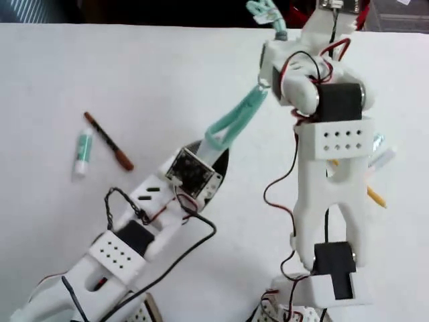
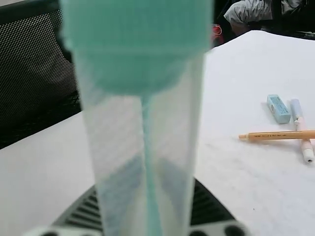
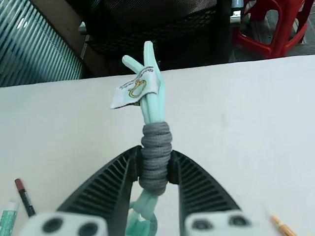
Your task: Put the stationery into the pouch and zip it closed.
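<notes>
The left gripper (image 1: pixel 216 149) is clamped on one end of the slim teal-and-clear pouch (image 1: pixel 236 119), which slants up off the table (image 1: pixel 167 74) toward one o'clock. The right gripper (image 3: pixel 155 169) pinches the grey-wound strap (image 3: pixel 155 147) at the pouch's far end, at twelve o'clock in the overhead view.

None of the stationery is inside. A brown marker (image 1: pixel 107 141) and a teal-and-white tube (image 1: pixel 82 153) lie at nine o'clock. A pencil (image 2: pixel 278 135), eraser (image 2: pixel 278 108) and white pen (image 2: pixel 301 132) lie at three.

The step in hand looks like handing the pouch from the right gripper to the left, and the zip is too blurred to judge. The next move calls for one arm to let go and fetch an item while the other holds the mouth up.
</notes>
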Motion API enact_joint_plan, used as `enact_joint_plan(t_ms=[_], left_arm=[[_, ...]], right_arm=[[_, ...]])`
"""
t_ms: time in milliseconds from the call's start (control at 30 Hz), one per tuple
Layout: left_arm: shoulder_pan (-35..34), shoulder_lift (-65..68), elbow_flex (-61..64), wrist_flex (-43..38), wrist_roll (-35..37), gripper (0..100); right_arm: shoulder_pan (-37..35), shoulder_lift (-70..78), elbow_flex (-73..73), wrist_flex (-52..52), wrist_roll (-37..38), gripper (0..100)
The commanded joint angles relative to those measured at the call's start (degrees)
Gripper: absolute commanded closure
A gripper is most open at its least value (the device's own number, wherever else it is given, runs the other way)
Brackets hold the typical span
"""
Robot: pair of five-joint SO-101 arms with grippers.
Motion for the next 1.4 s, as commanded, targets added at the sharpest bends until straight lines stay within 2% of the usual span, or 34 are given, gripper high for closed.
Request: enact_joint_plan(t_ms=[0, 133, 567, 633, 800, 867, 1367], left_arm=[[0.66, -0.84, 0.26, -0.79, 0.35, 95], [0.66, -0.57, 0.26, -0.7, 0.35, 95], [0.66, -0.66, 0.26, -0.7, 0.35, 95], [0.66, -0.66, 0.26, -0.7, 0.35, 95], [0.66, -0.66, 0.26, -0.79, 0.35, 95], [0.66, -0.75, 0.26, -0.79, 0.35, 95], [0.66, -0.75, 0.26, -0.79, 0.35, 95]], right_arm=[[3.82, 1.1, -0.97, -4.88, -0.09, 97.9], [6.11, 4.79, -1.05, -5.85, -0.26, 97.9], [6.2, 4.7, -0.97, -2.24, -0.09, 97.5], [6.46, 4.26, -1.41, 0.84, -0.44, 93.0], [5.14, 2.95, -2.55, 5.41, 0.0, 64.2], [5.23, 2.07, -2.73, 6.37, 0.0, 57.3], [7.34, -0.57, -2.46, 10.59, 0.0, 56.3]])
